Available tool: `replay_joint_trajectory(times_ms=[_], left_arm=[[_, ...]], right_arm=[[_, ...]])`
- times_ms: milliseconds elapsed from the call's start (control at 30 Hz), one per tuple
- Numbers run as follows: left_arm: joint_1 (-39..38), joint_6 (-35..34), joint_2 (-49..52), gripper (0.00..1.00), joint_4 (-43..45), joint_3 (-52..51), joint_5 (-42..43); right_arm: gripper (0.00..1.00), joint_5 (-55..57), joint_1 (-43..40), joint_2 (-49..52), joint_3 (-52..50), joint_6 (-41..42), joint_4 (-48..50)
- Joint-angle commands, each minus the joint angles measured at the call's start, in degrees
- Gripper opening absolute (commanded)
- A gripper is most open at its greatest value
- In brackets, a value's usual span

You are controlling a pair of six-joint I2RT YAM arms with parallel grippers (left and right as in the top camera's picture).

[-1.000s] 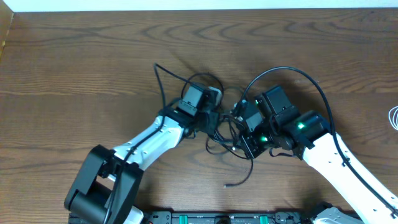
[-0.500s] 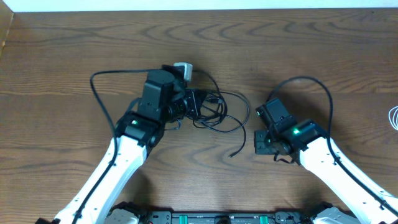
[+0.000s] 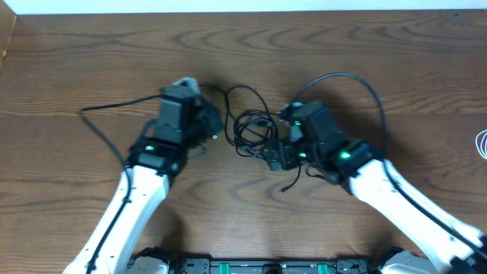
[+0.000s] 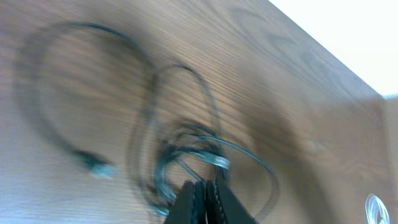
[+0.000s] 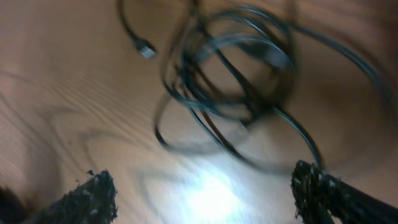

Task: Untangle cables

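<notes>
The right gripper [image 5: 205, 199] stands spread wide beside the black cables [image 3: 253, 128], a tangled bundle lying in the middle of the desk [image 3: 76, 61] between both arms. The left gripper [image 4: 202, 198] is pressed together at the tangle's left side.

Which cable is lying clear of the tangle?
The thin white cord at the far right edge of the brown wooden table, only partly in view. The thin black cords are looped together mid-table, and the white one lies well apart from them.

On table [image 3: 365, 46], between left gripper [image 3: 213, 125] and right gripper [image 3: 275, 157]: cables [image 3: 251, 129]. Far right, well apart, at edge: white cord [image 3: 482, 143].
</notes>
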Motion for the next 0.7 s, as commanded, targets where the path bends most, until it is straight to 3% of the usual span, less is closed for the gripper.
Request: replay_joint_trajectory(times_ms=[0, 33, 133, 367, 433, 500, 600, 667], left_arm=[[7.74, -0.63, -5.40, 0.27, -2.69, 1.40, -4.37], [9.16, -0.63, -6.32, 0.40, -3.80, 1.40, -4.37], [12.61, -0.57, -8.81, 0.56, -8.15, 1.40, -4.39], [15.34, 0.11, -9.27, 0.61, -14.86, 1.29, -4.87], [15.32, 0.09, -8.87, 0.61, -14.97, 1.29, -5.49], [15.32, 0.09, -8.41, 0.61, -14.95, 1.29, -6.40], [15.32, 0.09, -8.09, 0.61, -15.21, 1.29, -6.51], [15.32, 0.09, -7.91, 0.61, -15.69, 1.29, -6.54]], right_arm=[[0.88, -0.57, 1.68, 8.44, 0.33, -5.11, 7.58], [0.88, -0.59, 1.73, 10.91, 0.63, -5.11, 9.92], [0.88, -0.61, 1.88, 17.25, 2.36, -5.81, 14.84], [0.85, 2.27, 5.75, 29.49, 11.85, -9.66, 11.19], [0.68, 2.80, 6.78, 31.74, 13.73, -9.64, 8.74], [0.38, 2.58, 7.50, 33.29, 14.78, -9.57, 6.86], [0.05, 1.84, 7.78, 33.40, 15.39, -7.43, 4.70], [0.01, -0.79, 7.21, 32.37, 16.92, -7.50, 2.08]])
